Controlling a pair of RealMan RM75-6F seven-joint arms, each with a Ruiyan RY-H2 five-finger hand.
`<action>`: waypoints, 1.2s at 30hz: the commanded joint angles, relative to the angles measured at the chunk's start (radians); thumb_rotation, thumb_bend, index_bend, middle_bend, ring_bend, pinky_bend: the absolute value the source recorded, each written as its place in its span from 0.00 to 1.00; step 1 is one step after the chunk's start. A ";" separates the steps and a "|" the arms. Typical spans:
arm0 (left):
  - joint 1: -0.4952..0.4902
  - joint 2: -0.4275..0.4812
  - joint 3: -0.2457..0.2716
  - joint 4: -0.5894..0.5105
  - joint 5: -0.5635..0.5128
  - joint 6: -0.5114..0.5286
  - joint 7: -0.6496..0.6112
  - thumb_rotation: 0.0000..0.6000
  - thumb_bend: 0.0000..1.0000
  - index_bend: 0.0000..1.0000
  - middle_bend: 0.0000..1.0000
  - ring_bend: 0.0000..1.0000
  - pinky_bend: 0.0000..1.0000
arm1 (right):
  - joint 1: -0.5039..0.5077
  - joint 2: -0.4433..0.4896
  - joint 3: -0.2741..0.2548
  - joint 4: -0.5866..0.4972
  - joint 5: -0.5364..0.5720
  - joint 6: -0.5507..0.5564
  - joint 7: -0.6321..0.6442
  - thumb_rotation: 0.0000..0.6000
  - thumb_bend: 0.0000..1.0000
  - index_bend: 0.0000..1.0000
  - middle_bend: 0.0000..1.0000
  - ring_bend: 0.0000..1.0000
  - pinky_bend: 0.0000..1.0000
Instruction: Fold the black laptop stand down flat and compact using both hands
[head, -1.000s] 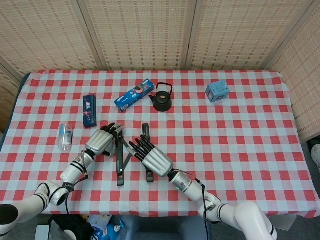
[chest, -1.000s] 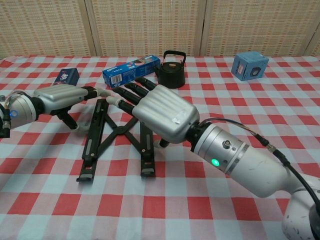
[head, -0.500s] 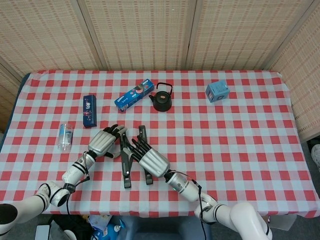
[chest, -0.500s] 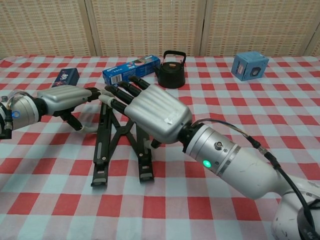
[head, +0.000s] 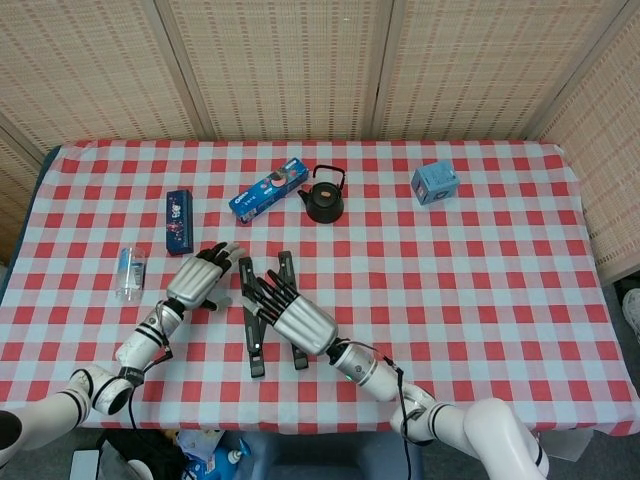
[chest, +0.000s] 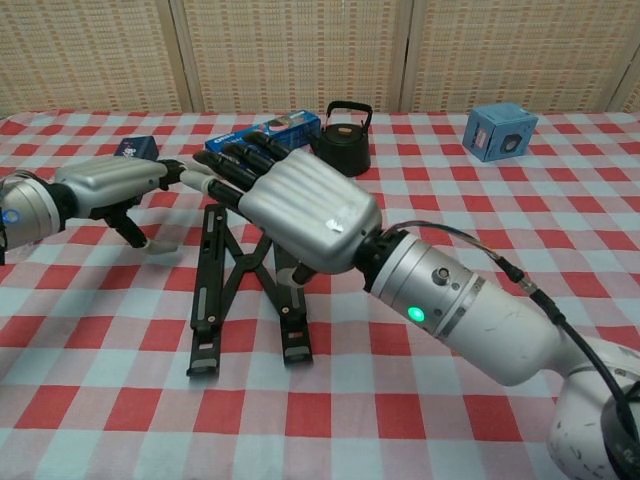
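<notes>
Head view
Stand (head: 252, 325): black, on the checked table (head: 480, 260), below and left of the kettle (head: 324, 196); two long bars close together, nearly parallel.
Right hand (head: 294, 315): lies over the stand's right bar, dark fingers stretched out flat toward the left bar; whether it grips the bar I cannot tell.
Left hand (head: 199, 277): left of the stand, fingers apart, grasping nothing.
Change: little in the stand; a second ago the bars already stood close together, nearly parallel. The left hand, then beside the left bar, has risen slightly.
Other things: blue tube box (head: 268, 189) just left of the kettle, dark blue box (head: 179, 220) further left, clear bottle (head: 130, 273) left and lower, pale blue cube (head: 434, 183) well right of the kettle.
Writing: print on both boxes is too small to read.

Chest view
Stand (chest: 212, 300): in front of the kettle (chest: 340, 138), crossed links showing between the bars.
Right hand (chest: 290, 205): flat over the stand's top, palm down.
Left hand (chest: 115, 184): left of the stand, apart from it, thumb hanging down, holding nothing.
Writing: none legible on the tube box (chest: 262, 130).
</notes>
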 joint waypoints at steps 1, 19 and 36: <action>0.035 0.058 -0.031 -0.066 -0.046 0.036 0.014 1.00 0.26 0.00 0.00 0.00 0.18 | 0.026 0.149 -0.007 -0.184 -0.026 -0.016 0.032 1.00 0.00 0.00 0.00 0.00 0.00; 0.175 0.262 -0.085 -0.350 -0.157 0.187 0.111 1.00 0.26 0.00 0.00 0.00 0.18 | 0.255 0.648 -0.068 -0.632 -0.096 -0.457 0.175 1.00 0.00 0.00 0.00 0.00 0.00; 0.220 0.277 -0.094 -0.360 -0.168 0.216 0.068 1.00 0.26 0.00 0.00 0.00 0.18 | 0.427 0.555 -0.186 -0.412 -0.271 -0.514 0.320 1.00 0.00 0.00 0.00 0.00 0.00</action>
